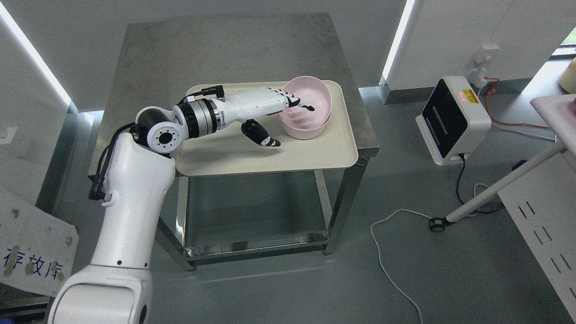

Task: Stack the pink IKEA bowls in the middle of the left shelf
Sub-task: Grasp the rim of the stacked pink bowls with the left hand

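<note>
Bowls: two pink bowls [306, 110] are sitting nested on a cream tray [315, 155], far right corner, on the steel tabletop [216, 49].
Left hand [274, 119]: fingers are reaching over the left rim into the top bowl, thumb hanging below and apart, pinch not closed.
Right hand: not showing.
Risk: likely both bowls lifting together, or the rim slipping from a shallow pinch.

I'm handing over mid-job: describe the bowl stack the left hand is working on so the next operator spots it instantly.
Find the steel table in the middle of the room, then the cream tray on its near right corner. At the tray's far right sit the pink bowls, one nested in another; the left robot hand has its fingers over the left rim. Nothing else there is pink.
</note>
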Robot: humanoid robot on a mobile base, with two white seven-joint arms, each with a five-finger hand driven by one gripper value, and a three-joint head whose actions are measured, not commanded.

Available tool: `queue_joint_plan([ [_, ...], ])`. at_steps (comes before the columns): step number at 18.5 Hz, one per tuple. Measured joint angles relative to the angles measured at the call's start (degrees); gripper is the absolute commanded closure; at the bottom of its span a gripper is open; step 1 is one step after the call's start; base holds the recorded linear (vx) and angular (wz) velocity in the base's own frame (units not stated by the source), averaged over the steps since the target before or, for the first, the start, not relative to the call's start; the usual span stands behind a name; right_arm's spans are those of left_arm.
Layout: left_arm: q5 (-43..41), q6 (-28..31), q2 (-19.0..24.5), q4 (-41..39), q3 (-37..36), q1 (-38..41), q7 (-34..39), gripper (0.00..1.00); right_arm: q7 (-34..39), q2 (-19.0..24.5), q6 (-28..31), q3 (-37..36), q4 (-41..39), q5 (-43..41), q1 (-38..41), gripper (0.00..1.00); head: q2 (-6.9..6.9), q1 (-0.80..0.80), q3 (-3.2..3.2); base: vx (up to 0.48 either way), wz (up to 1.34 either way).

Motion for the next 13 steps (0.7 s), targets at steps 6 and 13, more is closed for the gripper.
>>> queue_joint_plan([
  [6, -3.61, 9.47, -0.29, -0.63, -6.25, -0.39, 1.48, 0.22, 0.00, 0.00, -0.24, 0.00, 0.00, 0.00, 0.00, 0.00, 0.00, 0.00, 0.00, 0.000, 0.00],
  [13, -7.48, 17.52, -0.49, -0.86, -11.50, -1.91, 3.73, 0.48, 0.00, 0.00, -0.27, 0.00, 0.00, 0.00, 0.00, 0.00, 0.00, 0.00, 0.00, 0.000, 0.00],
])
